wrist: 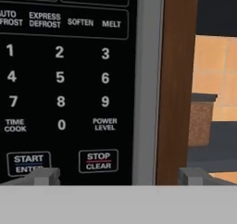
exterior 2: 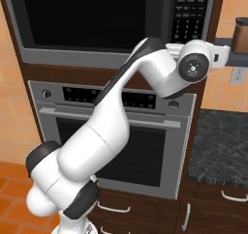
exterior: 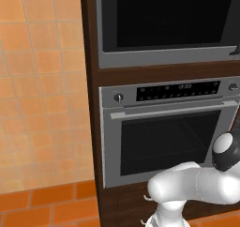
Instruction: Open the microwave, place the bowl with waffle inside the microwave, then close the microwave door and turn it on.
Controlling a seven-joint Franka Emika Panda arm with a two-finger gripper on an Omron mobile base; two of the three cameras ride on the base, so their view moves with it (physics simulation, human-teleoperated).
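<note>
The microwave [exterior: 164, 59] [exterior 2: 72, 58] sits in dark brown wood above a silver oven. Its door [exterior: 164, 19] [exterior 2: 92, 15], a wide black glass panel, is shut. The keypad [exterior 2: 193, 13] [wrist: 60, 79] is on the microwave's right side. My arm reaches up to that side, and my gripper [wrist: 119, 177] is open close in front of the keypad's lower rows. Its left fingertip [wrist: 46, 176] is below the START button [wrist: 28, 162]. The right fingertip [wrist: 192, 176] stands past the wooden cabinet edge. Nothing is between the fingers. The bowl with waffle is out of view.
The silver oven [exterior: 164, 132] [exterior 2: 121, 131] with knobs and a handle is below the microwave. A dark stone counter [exterior 2: 223, 141] lies to the right, with a brown jar [exterior 2: 240, 35] [wrist: 201, 121] on a shelf above it. An orange tiled wall [exterior: 42, 80] is to the left.
</note>
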